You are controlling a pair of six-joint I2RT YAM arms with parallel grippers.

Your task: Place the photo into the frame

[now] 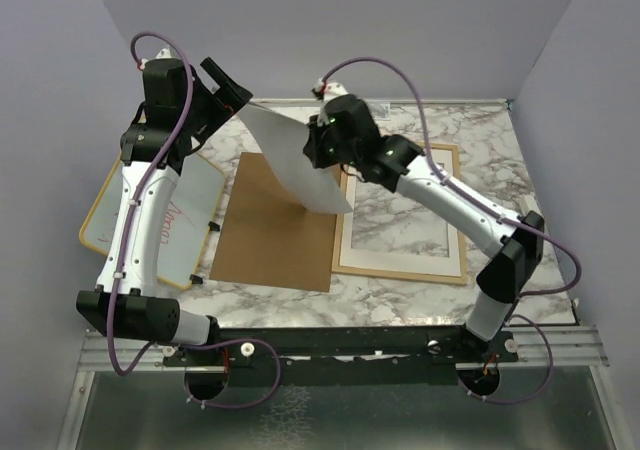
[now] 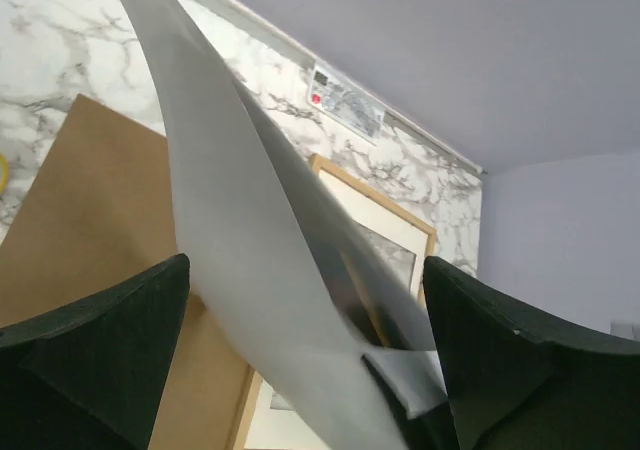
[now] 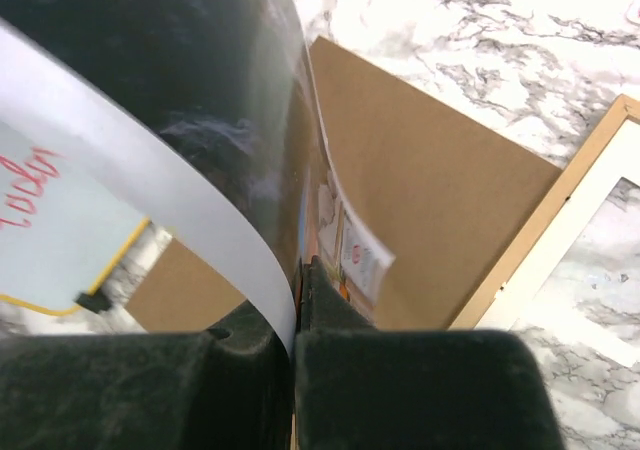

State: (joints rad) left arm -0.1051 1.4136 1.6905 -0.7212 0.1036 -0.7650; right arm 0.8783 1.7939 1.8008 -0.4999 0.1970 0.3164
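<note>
"Right pincer (image 3: 300, 300): shut on what?" asks the visitor beside me.

"On one edge of the photo (image 1: 300, 165), jaws pressed together on the paper. By size: the marble table (image 1: 480, 130) fills the overhead view. The frame (image 1: 400, 270) lies flat right of centre, marble showing through its pane. A brown backing board (image 1: 270, 230) lies flat at centre, just beside the frame's left rail. The photo hangs curled in the air above the board's upper right part, white back toward the overhead camera. A whiteboard (image 1: 200, 205) lies at left, under the left arm."

"And the left pincer (image 2: 310, 360)?"

"Wide open at upper left, a finger on either side of the sheet's top corner, gripping nothing. Whether a finger touches the paper, I cannot tell."

"Which step is this?"

"I judge it a hand-over, with only the right arm holding the sheet; insertion is not begun. Next, the left arm should back clear without snagging the corner. The right arm should then carry the photo rightward over the frame and lay it flat, square inside the rails. Held at one edge, the limp paper may fold or drag."
</note>
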